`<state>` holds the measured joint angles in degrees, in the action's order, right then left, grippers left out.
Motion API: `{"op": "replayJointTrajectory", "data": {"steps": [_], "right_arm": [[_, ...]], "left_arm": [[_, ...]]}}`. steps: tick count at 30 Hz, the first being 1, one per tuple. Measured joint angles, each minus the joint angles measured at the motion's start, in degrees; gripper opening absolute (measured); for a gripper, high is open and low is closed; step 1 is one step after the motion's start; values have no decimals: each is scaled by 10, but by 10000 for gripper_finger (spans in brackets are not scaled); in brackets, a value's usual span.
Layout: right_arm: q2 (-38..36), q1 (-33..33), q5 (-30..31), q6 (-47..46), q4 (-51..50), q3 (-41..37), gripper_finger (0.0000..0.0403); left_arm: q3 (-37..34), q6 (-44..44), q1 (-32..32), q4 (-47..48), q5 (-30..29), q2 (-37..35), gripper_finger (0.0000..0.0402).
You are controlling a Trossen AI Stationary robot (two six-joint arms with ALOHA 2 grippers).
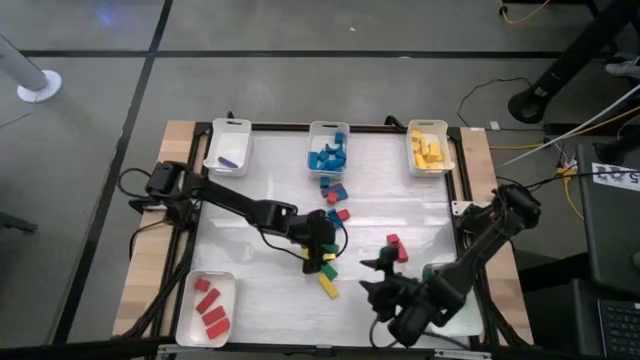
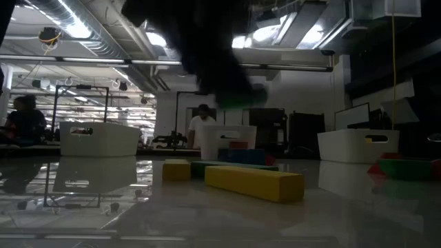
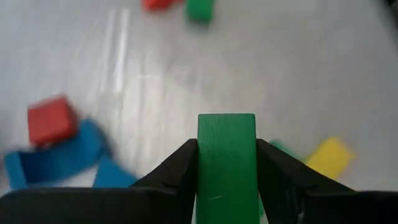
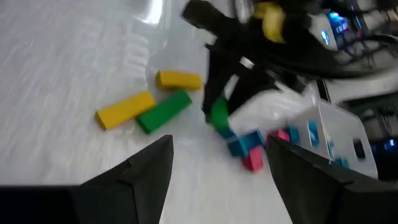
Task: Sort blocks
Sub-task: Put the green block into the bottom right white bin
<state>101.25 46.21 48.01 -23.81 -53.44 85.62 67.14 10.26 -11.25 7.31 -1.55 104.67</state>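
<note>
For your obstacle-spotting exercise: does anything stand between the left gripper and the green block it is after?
No. The left gripper is already shut on the green block, with a finger against either side. Other loose blocks lie apart on the table around it.

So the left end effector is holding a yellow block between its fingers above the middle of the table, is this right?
Not quite: the block in the left end effector is green, not yellow, as the left wrist view shows. The rest is right: it is held between the fingers above the middle of the table.

The white table (image 1: 260,290) surface looks smooth and glossy, mirroring ceiling lights. At its twelve o'clock edge, the trays (image 1: 328,145) look like matt white plastic. The blocks (image 2: 253,183) appear smooth, matt, solid-coloured.
</note>
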Motion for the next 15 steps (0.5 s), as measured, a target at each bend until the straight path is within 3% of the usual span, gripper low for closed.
{"op": "replayJointTrajectory", "data": {"steps": [9, 15], "right_arm": [[0, -37, -26, 184, 102, 0, 257], [0, -47, -26, 272, 155, 0, 257]], "left_arm": [[34, -15, 0, -7, 128, -46, 121], [39, -17, 0, -9, 150, -78, 119]]}}
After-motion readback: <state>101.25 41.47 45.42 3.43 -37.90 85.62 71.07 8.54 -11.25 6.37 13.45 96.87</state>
